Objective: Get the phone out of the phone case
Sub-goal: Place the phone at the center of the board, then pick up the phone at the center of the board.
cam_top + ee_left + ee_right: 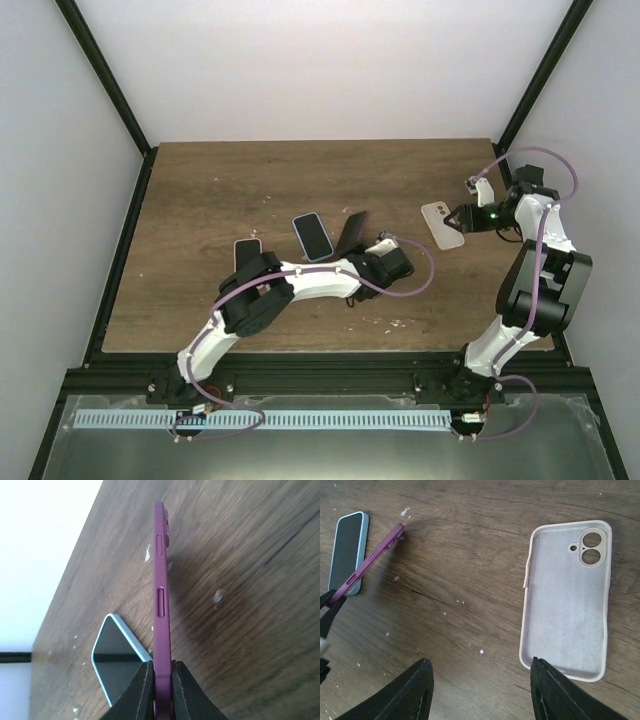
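Top view: The left gripper [360, 250] reaches to the middle of the table [220, 180] and pinches a maroon case [352, 232], holding it tilted on edge. From here it cannot be told whether a phone sits inside it. A blue phone [313, 236] lies flat, screen up, just left of the maroon case. A pink-rimmed phone [246, 250] lies further left, partly under the left arm. A white case [441, 224] lies flat on the right side, with the right gripper [462, 217] just beside its right edge. The table is dark wood grain with pale specks [400, 322] scattered near the front. White walls [300, 60] and a black frame [105, 80] enclose it.

Left wrist view: Both fingers are pressed together on the lower end of the maroon case. It is seen edge-on, and two side buttons show along the edge. The blue phone lies on the wood to its left, apart from the case. The contents of the maroon case are hidden at this angle.

Right wrist view: The fingers stand spread, with nothing between them. The white case lies open side up just beyond the right finger. It is empty, its bare inner surface and camera cut-outs exposed. The blue phone and the held maroon case show at the far left.
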{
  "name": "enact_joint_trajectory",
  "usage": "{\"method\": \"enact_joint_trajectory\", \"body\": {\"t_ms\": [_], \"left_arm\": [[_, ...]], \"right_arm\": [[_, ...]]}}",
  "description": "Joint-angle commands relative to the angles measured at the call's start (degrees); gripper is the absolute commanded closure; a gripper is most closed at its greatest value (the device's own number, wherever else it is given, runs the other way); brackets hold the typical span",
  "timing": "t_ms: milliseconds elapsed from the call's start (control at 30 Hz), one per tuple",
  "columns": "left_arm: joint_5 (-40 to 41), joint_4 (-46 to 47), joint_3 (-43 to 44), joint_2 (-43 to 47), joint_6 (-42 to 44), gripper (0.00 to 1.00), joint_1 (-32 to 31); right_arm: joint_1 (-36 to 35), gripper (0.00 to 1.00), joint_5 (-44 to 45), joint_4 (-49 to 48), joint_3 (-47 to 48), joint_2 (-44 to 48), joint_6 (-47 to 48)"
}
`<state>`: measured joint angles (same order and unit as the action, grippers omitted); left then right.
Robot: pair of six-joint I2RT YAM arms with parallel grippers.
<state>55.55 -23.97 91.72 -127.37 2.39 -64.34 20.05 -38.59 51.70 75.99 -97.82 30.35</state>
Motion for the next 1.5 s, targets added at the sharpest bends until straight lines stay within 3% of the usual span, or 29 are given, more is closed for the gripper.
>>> {"method": "enact_joint_trajectory", "body": {"t_ms": [0, 67, 133, 200, 400, 467, 567, 667, 800, 1000, 1033, 1100, 1200, 1467], "left_arm": [[3.94, -9.35, 5.87, -3.88, -0.12, 1.00, 0.45], [2.18, -11.79, 7.71, -5.35, -1.34, 0.97, 0.44], [0.47, -14.63, 9.29, -6.87, -3.27, 0.81, 0.44], [-1.42, -16.23, 10.60, -7.85, -4.65, 0.72, 0.49], [-7.72, -14.91, 10.77, -7.77, -7.00, 0.69, 0.53], [-9.44, -14.61, 10.56, -7.28, -7.67, 0.63, 0.60], [-13.09, -12.53, 7.95, -4.18, -9.23, 0.34, 0.89], [-20.90, -7.59, 2.46, 2.30, -11.37, 0.23, 2.89], [-27.15, -6.04, -1.46, 8.02, -16.86, 0.22, 8.47], [-32.82, -14.02, 1.85, 6.34, -30.09, 0.20, 18.93], [-35.21, -15.64, 2.95, 5.43, -33.28, 0.18, 20.34], [-40.29, -17.58, 4.56, 3.78, -36.87, 0.02, 23.31], [-45.81, -17.33, 4.44, 2.99, -41.01, 0.00, 25.58], [-49.34, -15.82, 4.48, 0.47, -43.91, 0.00, 28.06]], "right_arm": [[0.06, 0.45, -2.72, -3.45, -1.66, 2.03, -0.98], [0.00, 0.45, -3.08, -3.14, -1.51, 1.75, -1.06], [-0.01, 0.44, -3.60, -2.99, -1.29, 1.39, -1.23], [0.03, 0.44, -4.21, -3.20, -1.19, 1.19, -1.57], [0.02, 0.44, -5.85, -3.04, -0.59, 0.42, -2.47], [-0.01, 0.44, -6.09, -3.09, -0.77, 0.79, -2.50], [0.03, 0.39, -5.73, -4.64, -2.41, 2.89, -3.54], [-0.02, 0.36, -6.78, -6.47, -4.84, 5.85, -4.89], [-1.00, 0.36, -10.75, -7.36, -7.19, 9.67, -6.93], [-5.85, 0.36, -12.03, -16.68, -15.88, 17.62, -13.52], [-6.62, 0.36, -13.62, -18.52, -17.28, 18.65, -14.42], [-7.87, 0.35, -17.17, -22.45, -19.96, 20.49, -16.78], [-9.87, 0.33, -18.59, -25.94, -22.46, 22.05, -17.88], [-10.04, 0.32, -18.44, -26.33, -24.49, 22.31, -16.06]]}}
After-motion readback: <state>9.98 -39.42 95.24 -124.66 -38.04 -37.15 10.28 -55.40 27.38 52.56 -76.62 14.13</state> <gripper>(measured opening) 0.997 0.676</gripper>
